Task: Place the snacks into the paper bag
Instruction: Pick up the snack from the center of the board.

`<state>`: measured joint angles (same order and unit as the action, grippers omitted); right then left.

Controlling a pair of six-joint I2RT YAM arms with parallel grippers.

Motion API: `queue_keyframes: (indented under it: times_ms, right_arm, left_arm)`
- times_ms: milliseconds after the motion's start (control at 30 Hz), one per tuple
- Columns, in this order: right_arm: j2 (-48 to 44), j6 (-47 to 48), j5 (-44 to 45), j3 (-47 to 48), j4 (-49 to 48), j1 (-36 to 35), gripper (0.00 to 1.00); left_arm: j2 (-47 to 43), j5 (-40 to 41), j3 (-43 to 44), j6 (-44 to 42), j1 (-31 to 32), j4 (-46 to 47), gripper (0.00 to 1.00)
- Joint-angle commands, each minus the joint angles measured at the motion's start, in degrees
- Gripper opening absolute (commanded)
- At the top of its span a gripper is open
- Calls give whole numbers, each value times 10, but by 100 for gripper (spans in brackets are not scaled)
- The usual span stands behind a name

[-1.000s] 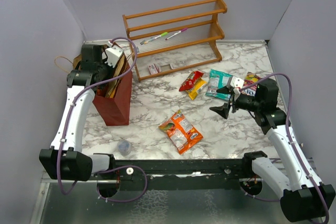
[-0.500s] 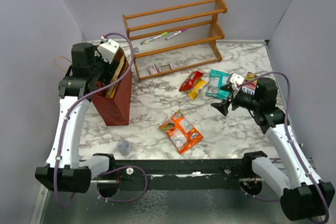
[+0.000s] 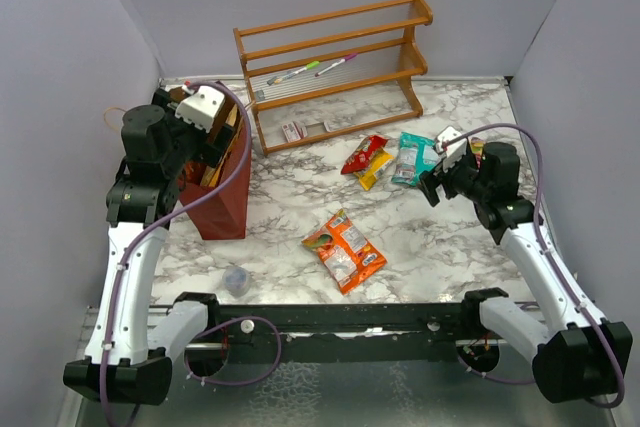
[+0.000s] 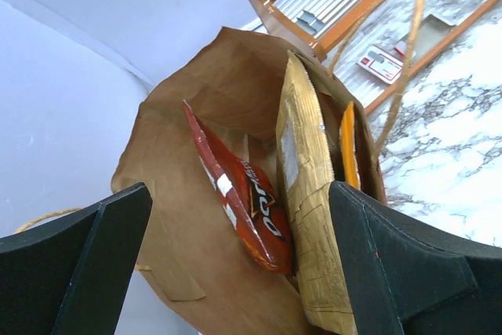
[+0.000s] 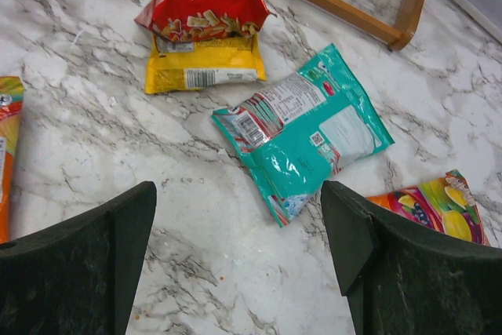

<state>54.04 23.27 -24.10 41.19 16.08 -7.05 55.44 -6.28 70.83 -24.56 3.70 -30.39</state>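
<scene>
Left end effector (image 4: 239,225) is wide open and holds nothing, fingers spread on either side of the paper bag (image 3: 215,202) mouth. A second ago it was narrower and sat lower at the bag opening; since then the left gripper has lifted and moved slightly toward the back of the desk. Right end effector (image 5: 239,241) is open and empty, above the desk (image 3: 290,217) just right of the teal packet (image 3: 411,159). It has shifted a bit farther back and to the right compared with a second ago. Loose packets haven't moved.

The bag is dark red outside, brown inside, and stands upright at the left of the desk next to the wooden rack (image 3: 335,57), with thin loop handles. Inside, in the left wrist view: a red packet (image 4: 239,194) leaning on edge, a gold packet (image 4: 310,194) upright to its right, and an orange edge (image 4: 347,147) behind that.

Still on the desk:
- orange packet (image 3: 344,250), centre front, flat
- red packet (image 3: 366,152) overlapping the top of a yellow packet (image 3: 372,172)
- teal packet, label side up
- multicoloured packet (image 5: 431,205) at far right, partly hidden by the right arm in the top view

A clear cup (image 3: 236,279) sits near the front left. Green pen (image 3: 295,72) and pink pen (image 3: 336,63) lie on the rack.
</scene>
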Motion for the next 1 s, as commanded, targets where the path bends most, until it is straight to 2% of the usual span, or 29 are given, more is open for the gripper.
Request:
queue_keyframes:
  times_ms: [0, 100, 233, 500, 967]
  right_arm:
    - [30, 47, 32, 27, 31, 3, 85]
    - [52, 50, 34, 40, 58, 3, 84]
    - [83, 91, 105, 48, 77, 3, 83]
    - [150, 202, 277, 21, -2, 6, 83]
    - [281, 299, 370, 32, -49, 34, 80]
  left_arm:
    - [-26, -58, -15, 11, -5, 35, 99]
    - [-31, -75, -17, 19, -5, 30, 99]
    - [-38, -99, -18, 30, -5, 28, 99]
    - [-52, -105, -31, 27, -5, 24, 99]
    - [-63, -118, -56, 14, -5, 34, 99]
